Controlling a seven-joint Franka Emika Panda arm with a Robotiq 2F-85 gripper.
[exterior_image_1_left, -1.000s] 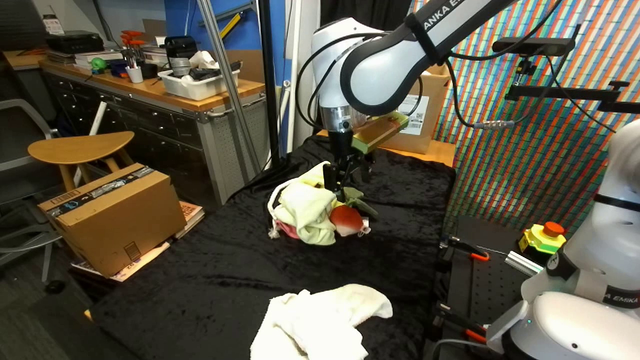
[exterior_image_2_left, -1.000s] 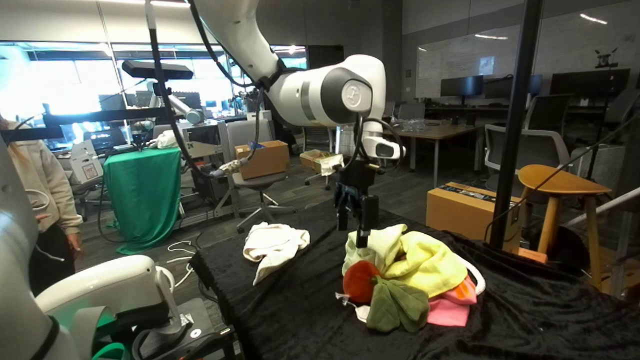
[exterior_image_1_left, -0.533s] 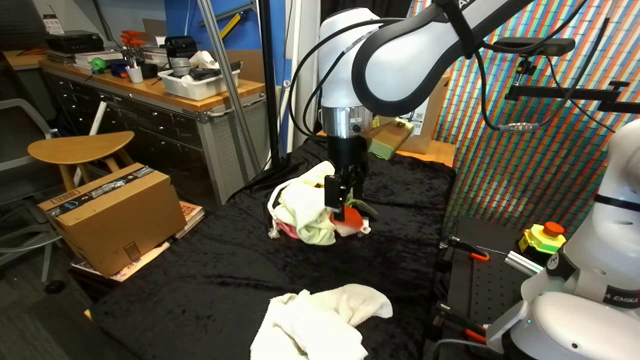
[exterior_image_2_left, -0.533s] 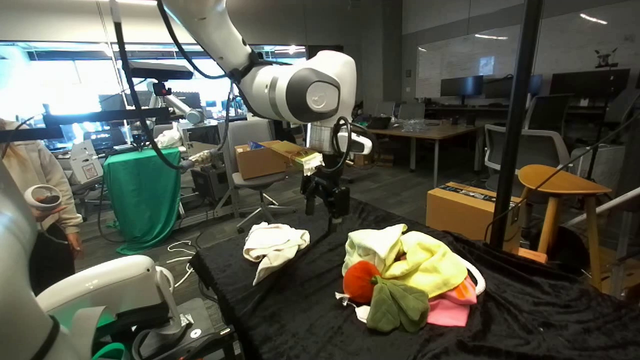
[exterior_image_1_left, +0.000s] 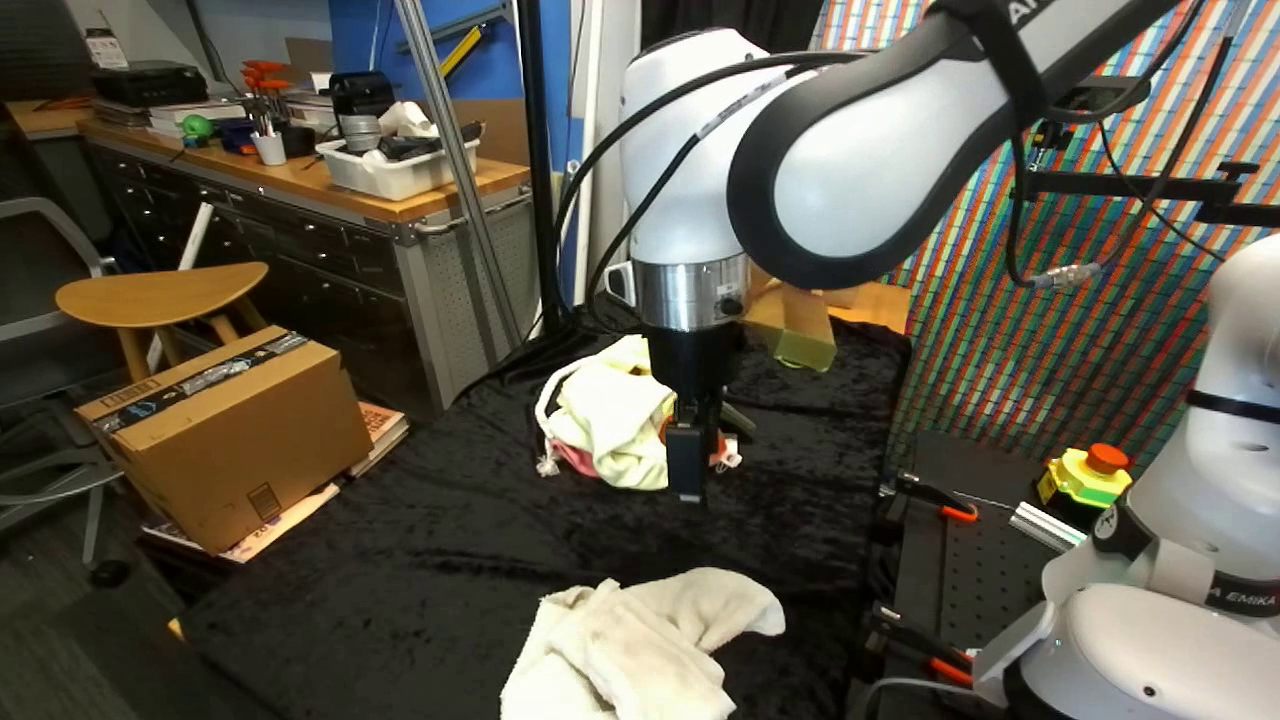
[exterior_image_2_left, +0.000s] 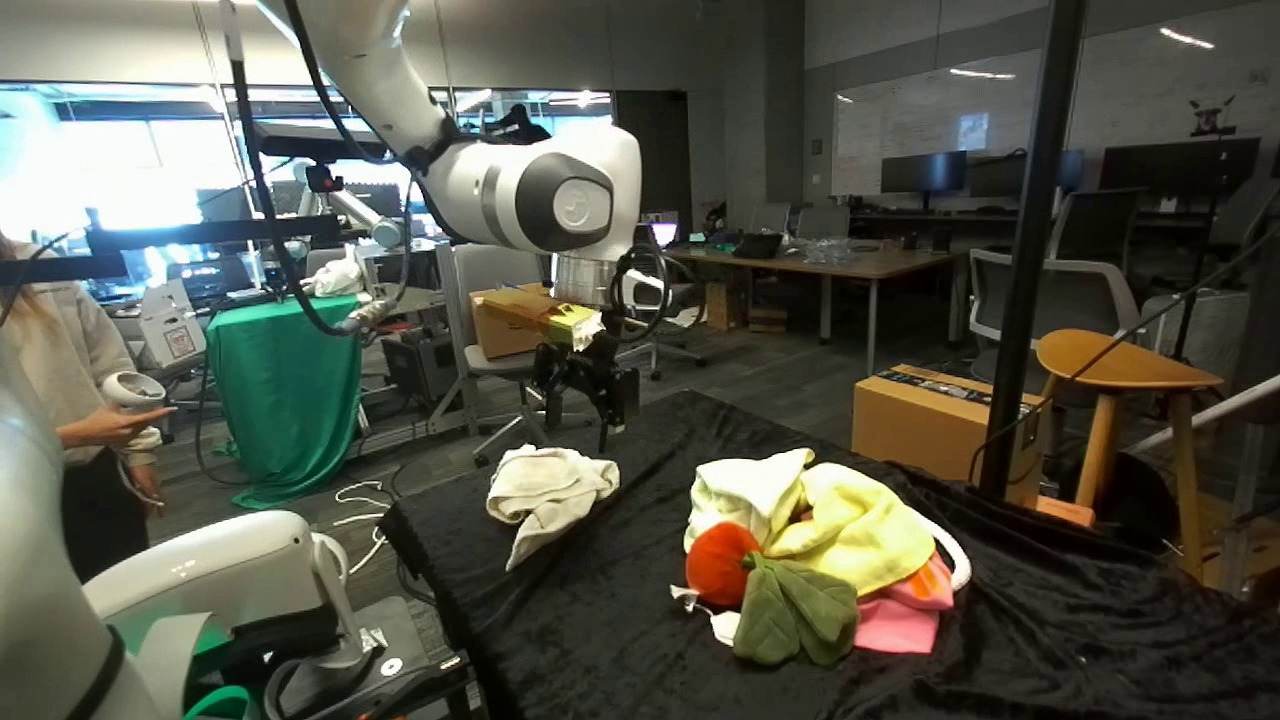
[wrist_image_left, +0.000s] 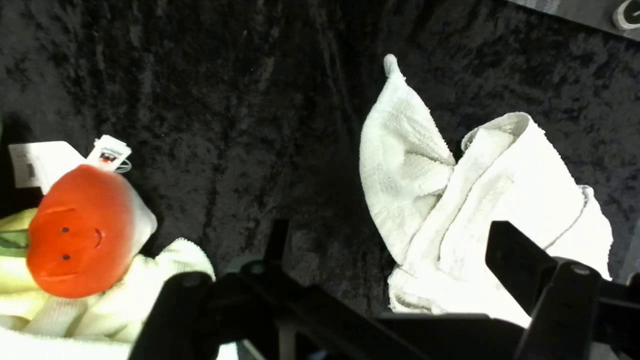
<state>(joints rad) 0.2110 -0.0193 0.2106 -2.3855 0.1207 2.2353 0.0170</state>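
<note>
My gripper (wrist_image_left: 388, 225) is open and empty, its two black fingers wide apart in the wrist view. In both exterior views the gripper (exterior_image_1_left: 690, 480) (exterior_image_2_left: 585, 420) hangs above the black-covered table. A crumpled white cloth (wrist_image_left: 515, 200) lies below it, partly behind one finger in the wrist view; it also shows in both exterior views (exterior_image_1_left: 640, 640) (exterior_image_2_left: 545, 490). A red plush with a smiling face (wrist_image_left: 82, 235) (exterior_image_2_left: 718, 563) lies with its green leaves (exterior_image_2_left: 800, 610) against a pile of yellow cloth (exterior_image_2_left: 860, 530), pale green cloth (exterior_image_1_left: 610, 420) and pink cloth (exterior_image_2_left: 895, 622). The gripper touches none of these.
The black velvety cover (exterior_image_1_left: 430, 590) drapes the table. An emergency stop (exterior_image_1_left: 1085, 475) and tools sit on a side plate near the arm's base. A cardboard box (exterior_image_1_left: 230, 430) stands beyond the table edge. A dark pole (exterior_image_2_left: 1030, 250) rises by the pile. A person (exterior_image_2_left: 90, 400) holds a controller.
My gripper has moved away from above the colored cloth pile and toward the white cloth, turning somewhat on the way. The cloths and plush have not moved. The person's hand has shifted.
</note>
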